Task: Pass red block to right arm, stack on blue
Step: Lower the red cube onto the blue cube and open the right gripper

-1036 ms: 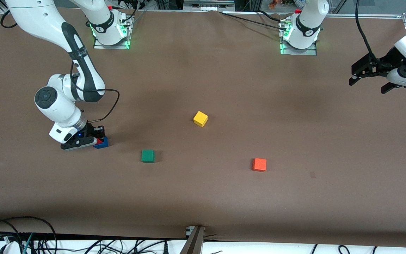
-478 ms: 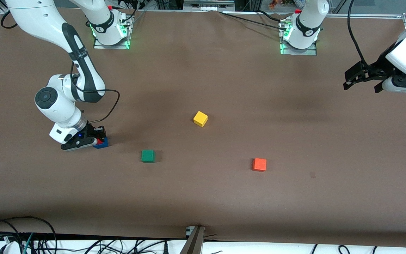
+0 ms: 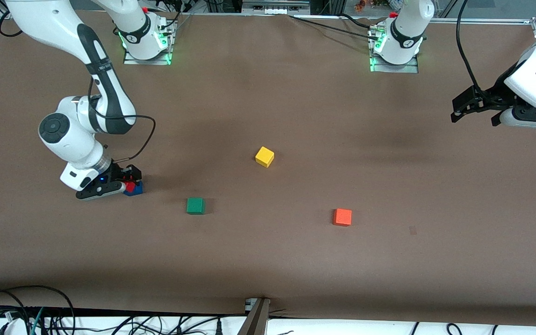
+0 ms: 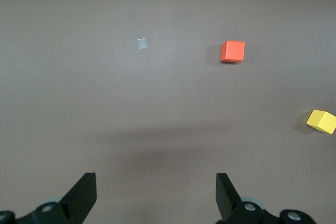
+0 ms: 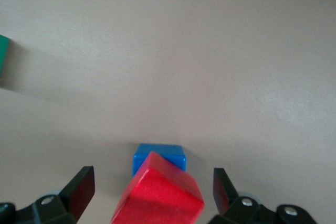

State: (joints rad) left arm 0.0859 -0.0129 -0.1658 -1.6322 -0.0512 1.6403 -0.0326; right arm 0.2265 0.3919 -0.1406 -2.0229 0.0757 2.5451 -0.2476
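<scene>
Brown matte surface (image 3: pixel 296 116), blue cube (image 3: pixel 136 189) on it toward the right arm's end, green cube (image 3: pixel 195 205) nearer the front camera, yellow cube (image 3: pixel 264 157) mid-surface, orange cube (image 3: pixel 342 217) toward the left arm's end, small grey patch (image 4: pixel 142 44) near it

High front camera; two downward wrist cameras.
</scene>
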